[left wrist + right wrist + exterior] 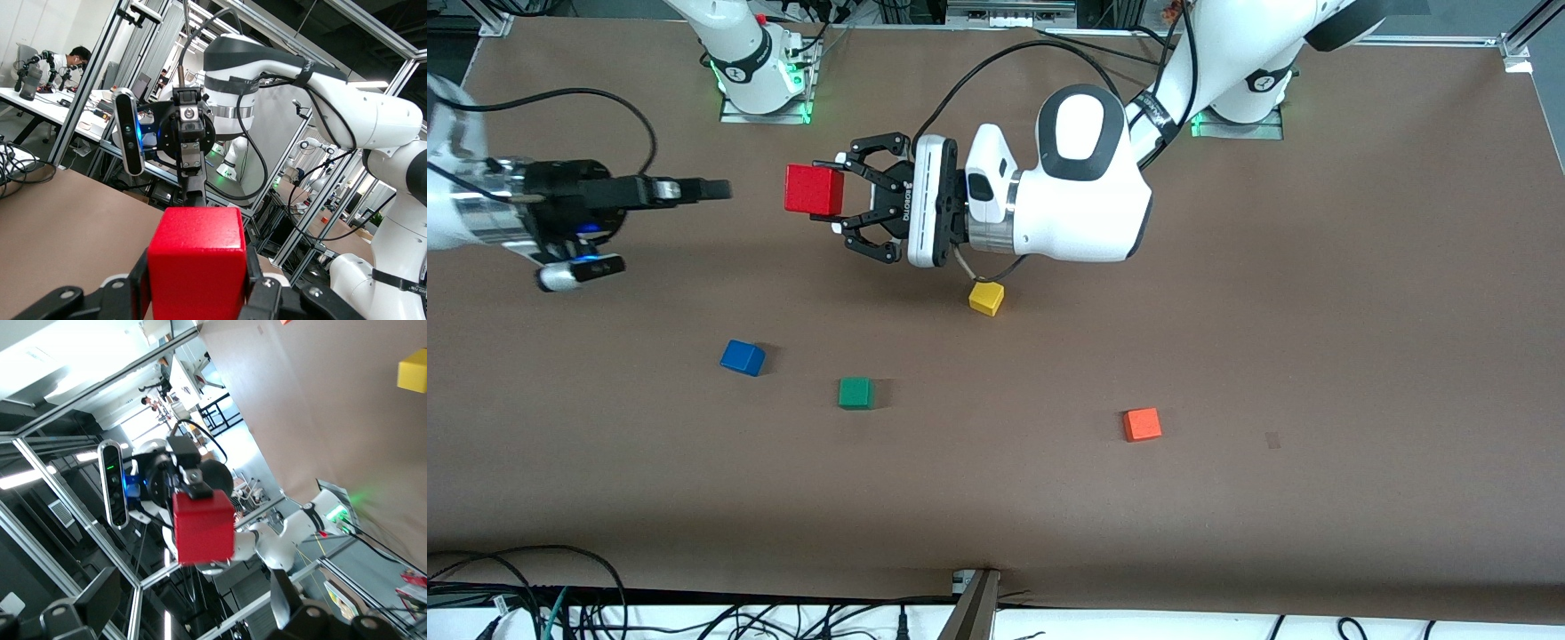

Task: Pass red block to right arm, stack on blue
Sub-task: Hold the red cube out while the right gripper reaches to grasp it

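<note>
— What is seen nearest the front camera?

— The orange cube [1142, 424] is found lowest on the brown table [1360, 356], toward the left arm's end. The green cube [855, 392] is set a little farther from the camera, and the blue cube [743, 357] lies beside it, toward the right arm's end and slightly farther still. The yellow cube [986, 298] is placed farther from the camera than all three, partly under the left arm's wrist.

— And the fingers?

— The fingers [838, 163] of the left gripper [838, 193] are closed on the red block [814, 189], which is held up in the air, turned sideways and presented toward the right arm. The block is pinched on two of its sides, and the face toward the right gripper is left uncovered. In the left wrist view the block [195, 260] is seen clamped between the black linkage fingers [263, 297].

— How is the right gripper placed?

— The right gripper [713, 188] is held level in the air, pointed at the red block, with a gap between them; nothing is touched. Its fingers [279, 600] are spread wide open and nothing is gripped. In the right wrist view the block [202, 527] is seen ahead, framed between the two open fingers.

— Outward from there?

— The left arm [1085, 191] is stretched in from its base at the table's edge, and the right arm [463, 200] reaches in from the right arm's end of the table.
</note>
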